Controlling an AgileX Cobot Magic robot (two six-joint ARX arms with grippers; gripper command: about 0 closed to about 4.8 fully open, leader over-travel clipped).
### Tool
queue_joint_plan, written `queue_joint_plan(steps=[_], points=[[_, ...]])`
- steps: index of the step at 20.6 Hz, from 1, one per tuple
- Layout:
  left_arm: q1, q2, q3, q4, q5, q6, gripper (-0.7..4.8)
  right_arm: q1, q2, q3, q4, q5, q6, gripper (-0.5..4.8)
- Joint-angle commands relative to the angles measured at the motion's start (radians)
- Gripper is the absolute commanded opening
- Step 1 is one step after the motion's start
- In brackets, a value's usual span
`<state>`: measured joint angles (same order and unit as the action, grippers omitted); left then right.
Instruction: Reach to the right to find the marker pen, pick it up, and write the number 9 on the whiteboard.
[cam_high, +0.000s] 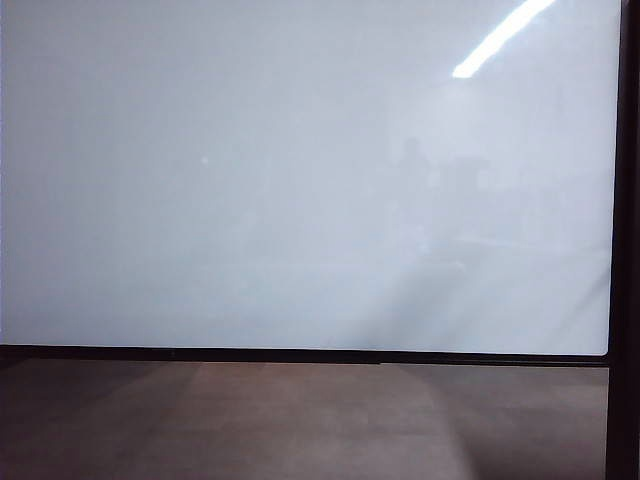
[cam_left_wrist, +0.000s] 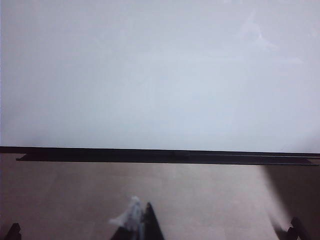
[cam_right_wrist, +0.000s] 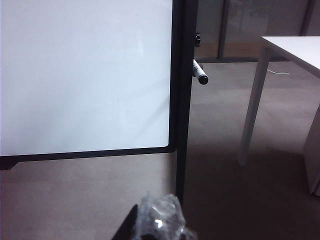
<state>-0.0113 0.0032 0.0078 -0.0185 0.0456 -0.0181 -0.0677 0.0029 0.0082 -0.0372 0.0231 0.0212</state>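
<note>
The right pincer (cam_right_wrist: 159, 222), wrapped in crinkled clear plastic, sits closed and empty, short of the glossy white black-framed whiteboard (cam_right_wrist: 85, 75). The left pincer's (cam_left_wrist: 142, 225) opening is unclear. The white, black-capped marker pen (cam_right_wrist: 200, 73) juts from the board's right frame post.

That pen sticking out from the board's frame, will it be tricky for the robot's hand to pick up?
Probably a little. The pen looks like a stiff, smooth, round barrel, so it may slip or twist in a loose grip. It is thin and likely light. It juts out beside the whiteboard frame; how it is held there cannot be seen.
</note>
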Motion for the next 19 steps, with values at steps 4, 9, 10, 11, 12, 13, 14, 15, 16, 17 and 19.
queue_joint_plan(steps=[4, 9, 10, 11, 12, 13, 14, 15, 16, 17, 19], points=[[0.0, 0.001, 0.001, 0.013, 0.003, 0.003, -0.05, 0.001, -0.001, -0.002, 0.012, 0.0, 0.001, -0.01], [-0.074, 0.001, 0.0, 0.012, -0.036, 0.003, -0.05, 0.001, -0.001, -0.002, 0.012, 0.001, 0.001, -0.01], [-0.145, 0.001, 0.0, 0.013, -0.066, 0.003, -0.05, 0.001, -0.001, -0.002, 0.012, 0.0, 0.001, -0.01], [-0.212, 0.001, 0.0, 0.013, -0.086, 0.003, -0.05, 0.001, -0.001, -0.002, 0.012, 0.0, 0.001, -0.01], [-0.306, 0.001, 0.001, 0.013, -0.087, 0.003, -0.05, 0.001, -0.001, -0.002, 0.012, 0.0, 0.002, -0.01], [-0.364, 0.001, 0.001, 0.013, -0.087, 0.003, -0.05, 0.001, -0.001, -0.002, 0.012, 0.0, 0.005, -0.01], [-0.459, 0.001, 0.001, 0.012, -0.087, 0.003, -0.05, 0.001, -0.001, -0.002, 0.012, 0.0, 0.013, -0.01], [-0.529, 0.001, 0.001, 0.013, -0.087, 0.003, -0.05, 0.003, -0.001, -0.002, 0.013, 0.0, 0.032, -0.01], [-0.615, 0.001, 0.001, 0.012, -0.086, 0.003, -0.05, 0.002, -0.001, -0.002, 0.013, 0.0, 0.088, -0.01], [-0.665, 0.001, 0.001, 0.012, -0.086, 0.003, -0.05, 0.002, -0.001, -0.002, 0.014, 0.0, 0.125, -0.01], [-0.772, 0.001, 0.001, 0.012, -0.086, 0.003, -0.05, 0.002, -0.001, -0.002, 0.018, 0.0, 0.194, -0.01]])
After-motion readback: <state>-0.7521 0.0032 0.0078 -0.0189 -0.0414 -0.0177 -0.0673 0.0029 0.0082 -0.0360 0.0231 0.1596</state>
